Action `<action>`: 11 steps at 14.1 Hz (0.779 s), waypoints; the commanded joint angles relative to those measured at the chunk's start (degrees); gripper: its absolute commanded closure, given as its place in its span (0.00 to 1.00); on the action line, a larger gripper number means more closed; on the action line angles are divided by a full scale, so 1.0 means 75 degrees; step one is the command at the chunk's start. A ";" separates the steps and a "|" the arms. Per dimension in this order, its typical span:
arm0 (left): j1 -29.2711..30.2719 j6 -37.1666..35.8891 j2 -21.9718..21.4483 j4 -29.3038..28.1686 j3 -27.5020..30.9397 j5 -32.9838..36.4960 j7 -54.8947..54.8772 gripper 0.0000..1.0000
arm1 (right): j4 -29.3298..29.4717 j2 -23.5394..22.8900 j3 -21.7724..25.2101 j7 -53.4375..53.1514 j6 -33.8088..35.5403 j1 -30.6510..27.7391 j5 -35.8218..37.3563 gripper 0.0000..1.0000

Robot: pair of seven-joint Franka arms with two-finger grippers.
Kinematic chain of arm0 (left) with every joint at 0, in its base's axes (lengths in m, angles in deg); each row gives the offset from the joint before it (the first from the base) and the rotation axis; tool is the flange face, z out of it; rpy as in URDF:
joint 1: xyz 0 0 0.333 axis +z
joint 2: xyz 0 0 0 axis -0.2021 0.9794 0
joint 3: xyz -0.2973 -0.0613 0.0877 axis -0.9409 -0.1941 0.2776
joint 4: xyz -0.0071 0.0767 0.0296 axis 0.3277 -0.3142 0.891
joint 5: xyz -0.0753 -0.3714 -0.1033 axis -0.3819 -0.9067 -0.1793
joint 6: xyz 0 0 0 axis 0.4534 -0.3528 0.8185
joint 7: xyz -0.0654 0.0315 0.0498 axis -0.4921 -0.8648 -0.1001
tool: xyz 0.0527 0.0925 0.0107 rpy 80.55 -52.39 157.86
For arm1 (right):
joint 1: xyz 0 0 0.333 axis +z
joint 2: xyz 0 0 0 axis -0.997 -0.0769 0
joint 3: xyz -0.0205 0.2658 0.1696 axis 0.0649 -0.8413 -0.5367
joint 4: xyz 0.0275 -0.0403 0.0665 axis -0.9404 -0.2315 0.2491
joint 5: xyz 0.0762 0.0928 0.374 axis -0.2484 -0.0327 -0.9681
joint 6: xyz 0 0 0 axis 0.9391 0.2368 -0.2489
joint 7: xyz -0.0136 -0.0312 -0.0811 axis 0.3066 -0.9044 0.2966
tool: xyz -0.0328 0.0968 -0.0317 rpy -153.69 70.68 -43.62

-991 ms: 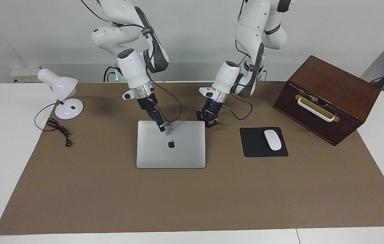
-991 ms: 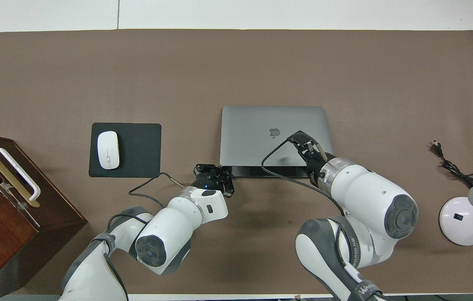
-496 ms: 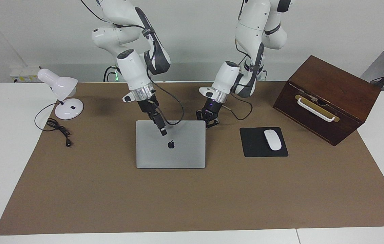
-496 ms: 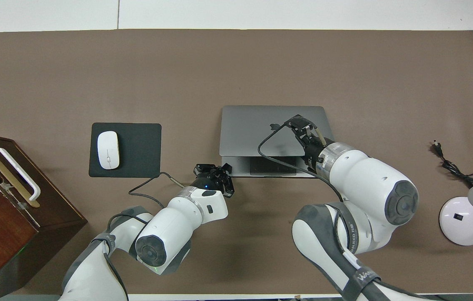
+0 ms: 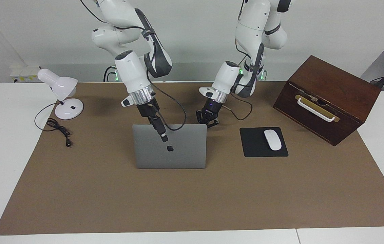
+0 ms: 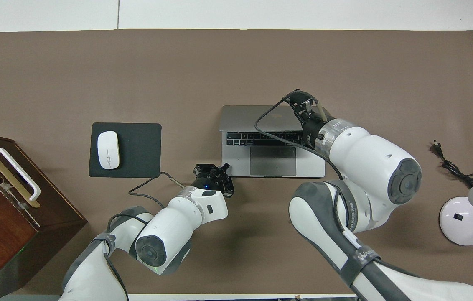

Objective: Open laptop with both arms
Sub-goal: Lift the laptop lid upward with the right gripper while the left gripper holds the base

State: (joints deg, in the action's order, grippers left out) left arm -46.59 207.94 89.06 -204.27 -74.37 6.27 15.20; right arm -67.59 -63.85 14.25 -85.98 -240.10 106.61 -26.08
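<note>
A thin silver-grey laptop (image 5: 170,146) sits mid-table on the matte brown mat (image 5: 192,200), its smooth lid now raised steeply, where a second ago it lay nearly flat; dark keys and grey trackpad show from overhead. The right gripper (image 5: 163,137) slants down against the lid's outer face, above the apple logo; how far it is open cannot be made out. The left gripper (image 5: 208,121), fingertips together and empty, rests at the base's near corner beside the black mouse pad (image 5: 258,149).

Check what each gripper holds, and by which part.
The right gripper holds nothing; how far it is open cannot be made out, but it pushes against the laptop at the raised free edge of its lid. The left gripper, shut, holds nothing; it sits at the base's corner.
</note>
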 commanded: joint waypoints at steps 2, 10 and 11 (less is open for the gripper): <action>-0.0123 0.0138 0.0308 0.0113 0.0152 0.0007 -0.0126 1.00 | 0.0843 -0.0506 -0.0056 0.0268 -0.0075 -0.0213 -0.0208 0.00; -0.0123 0.0138 0.0320 0.0125 0.0164 0.0019 -0.0137 1.00 | 0.2015 -0.1080 -0.0056 0.0421 0.0007 -0.0506 -0.0184 0.00; -0.0123 0.0138 0.0320 0.0125 0.0164 0.0007 -0.0149 1.00 | 0.2075 -0.1116 -0.0056 0.0421 0.0007 -0.0530 -0.0184 0.00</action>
State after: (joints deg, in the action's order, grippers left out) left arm -46.60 207.96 89.07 -204.27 -74.37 6.27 15.11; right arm -55.28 -70.10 14.28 -85.19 -240.08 103.68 -26.08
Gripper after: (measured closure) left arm 0.991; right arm 0.000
